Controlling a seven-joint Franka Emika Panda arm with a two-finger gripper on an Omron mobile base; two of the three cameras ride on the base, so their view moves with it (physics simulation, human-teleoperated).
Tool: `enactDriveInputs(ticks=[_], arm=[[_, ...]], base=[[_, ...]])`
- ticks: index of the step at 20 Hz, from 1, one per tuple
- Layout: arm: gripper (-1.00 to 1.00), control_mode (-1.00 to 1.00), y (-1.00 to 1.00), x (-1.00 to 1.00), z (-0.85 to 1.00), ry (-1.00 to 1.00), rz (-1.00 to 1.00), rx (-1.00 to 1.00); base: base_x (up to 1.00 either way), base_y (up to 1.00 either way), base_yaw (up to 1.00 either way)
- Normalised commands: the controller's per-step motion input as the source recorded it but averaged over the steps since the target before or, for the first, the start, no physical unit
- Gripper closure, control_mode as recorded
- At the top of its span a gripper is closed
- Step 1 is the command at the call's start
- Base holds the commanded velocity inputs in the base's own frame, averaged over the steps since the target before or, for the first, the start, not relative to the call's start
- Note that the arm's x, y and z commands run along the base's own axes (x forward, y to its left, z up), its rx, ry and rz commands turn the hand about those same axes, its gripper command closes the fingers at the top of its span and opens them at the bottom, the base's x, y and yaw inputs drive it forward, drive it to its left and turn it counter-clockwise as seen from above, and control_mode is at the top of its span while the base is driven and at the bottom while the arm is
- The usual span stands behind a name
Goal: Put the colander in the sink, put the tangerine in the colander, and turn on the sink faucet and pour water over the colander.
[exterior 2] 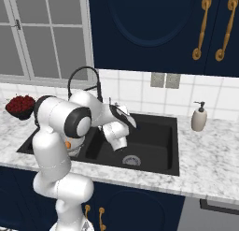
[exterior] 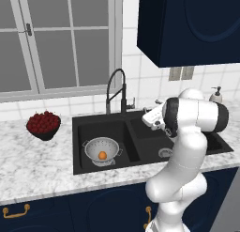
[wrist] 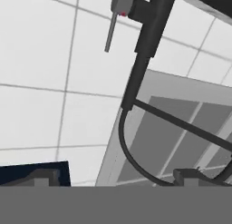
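Already the colander [exterior: 101,150] is sitting in the left basin of the sink [exterior: 140,158], with the tangerine [exterior: 102,155] lying inside it, so the faucet step is in hand. Its gripper [exterior: 149,114] is hovering with jaws spread wide and empty, just right of the sink faucet [exterior: 117,90], whose small lever [wrist: 112,28] is near the top of the hand view. Next, I judge, the fingers need to meet that lever and swing it. Speckled white marble counter [exterior: 33,165] is running under a grey window [exterior: 56,38]; a berry bowl [exterior: 43,125] is standing far left, a soap dispenser [exterior 2: 199,117] far right.
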Motion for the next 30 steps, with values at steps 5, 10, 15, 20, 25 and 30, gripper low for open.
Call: enactDriveInputs(ticks=[5,10,15,20,25,30], arm=[[-1.00,-1.00,0.07,0.33,-0.14,0.06,0.00,0.15],[-1.00,-1.00,0.12,0.30,0.00,0.04,0.00,0.05],[-1.00,-1.00,0.15,0.38,0.00,0.00,0.00,0.00],[-1.00,-1.00,0.11,0.45,0.00,0.00,0.00,0.00],[-1.00,-1.00,0.08,0.46,-0.09,0.01,0.00,0.00],[-1.00,-1.00,0.00,0.40,-0.43,0.08,0.00,0.00]], base=[[0.00,0.00,0.00],[0.00,0.00,0.00],[0.00,0.00,0.00],[0.00,0.00,0.00],[0.00,0.00,0.00],[0.00,0.00,0.00]])
